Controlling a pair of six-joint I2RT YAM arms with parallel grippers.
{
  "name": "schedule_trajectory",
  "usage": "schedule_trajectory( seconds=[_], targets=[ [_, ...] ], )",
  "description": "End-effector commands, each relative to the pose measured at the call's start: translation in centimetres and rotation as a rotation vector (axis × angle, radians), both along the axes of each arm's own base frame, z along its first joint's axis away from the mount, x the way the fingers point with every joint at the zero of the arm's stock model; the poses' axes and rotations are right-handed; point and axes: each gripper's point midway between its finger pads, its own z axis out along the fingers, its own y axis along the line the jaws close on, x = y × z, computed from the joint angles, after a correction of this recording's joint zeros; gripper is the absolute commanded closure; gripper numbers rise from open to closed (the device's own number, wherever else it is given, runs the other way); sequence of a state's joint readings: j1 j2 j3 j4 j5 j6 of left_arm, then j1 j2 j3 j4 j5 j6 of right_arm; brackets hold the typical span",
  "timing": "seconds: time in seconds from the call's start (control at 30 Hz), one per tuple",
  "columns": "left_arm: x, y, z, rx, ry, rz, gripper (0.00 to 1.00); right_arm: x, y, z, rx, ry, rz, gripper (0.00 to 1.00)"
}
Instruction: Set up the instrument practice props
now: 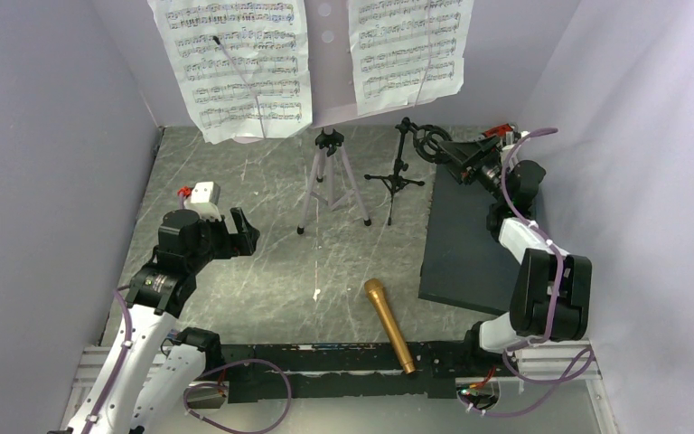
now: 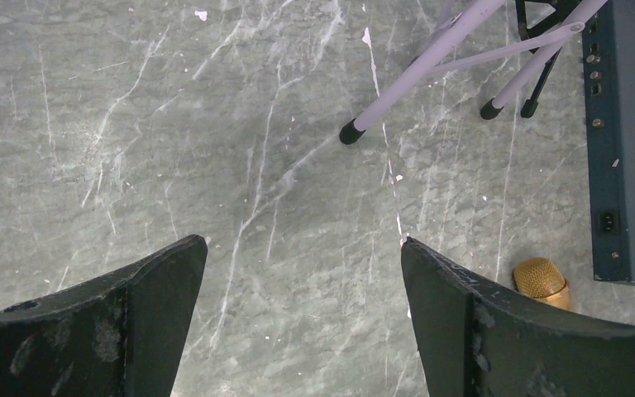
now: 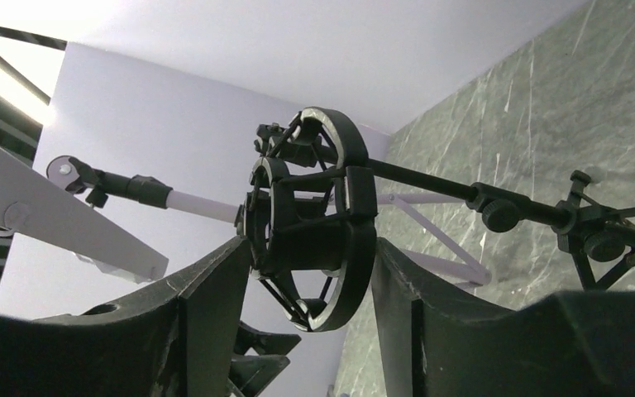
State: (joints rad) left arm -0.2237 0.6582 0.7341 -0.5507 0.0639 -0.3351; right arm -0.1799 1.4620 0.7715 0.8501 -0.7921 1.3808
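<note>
From above, we see the pale lilac music stand point(image 1: 328, 143) upright near the middle of the surface's far edge, with two music sheets point(image 1: 235, 63) on its desk. The small black mic stand point(image 1: 398, 179) stands just to its right, beside the far left corner of the dark grey slab point(image 1: 465, 244), which lies along the right edge. The right gripper point(image 1: 447, 149) meets the ring mount point(image 1: 432, 143). The gold microphone point(image 1: 389, 324) lies near the middle of the near edge. The left gripper point(image 1: 242, 233) hangs towards the left edge.

At the left wrist, we find the left gripper point(image 2: 302, 241) spread wide over bare surface, the microphone's head point(image 2: 541, 279) just beyond its right finger.

At the right wrist, the right gripper point(image 3: 312, 244) is closing on the ring mount point(image 3: 314, 215), one finger to each side.
</note>
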Motion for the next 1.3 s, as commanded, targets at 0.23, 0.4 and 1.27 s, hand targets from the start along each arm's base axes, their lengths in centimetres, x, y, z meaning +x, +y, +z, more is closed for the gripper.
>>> schedule_trajectory(
  seconds=[0.23, 0.4, 1.27],
  targets=[
    [0.2, -0.2, 0.9, -0.012, -0.033, -0.007, 0.07, -1.5, -0.1, 5.1, -0.130, -0.142, -0.049, 0.64],
    [0.1, -0.2, 1.0, -0.017, -0.033, -0.009, 0.07, -3.3, -0.2, 7.1, -0.181, -0.175, -0.082, 0.79],
    [0.0, -0.4, 1.4, -0.025, -0.053, -0.019, 0.07, -14.9, 4.3, 13.9, -0.185, -0.277, 0.043, 1.00]
  ],
)
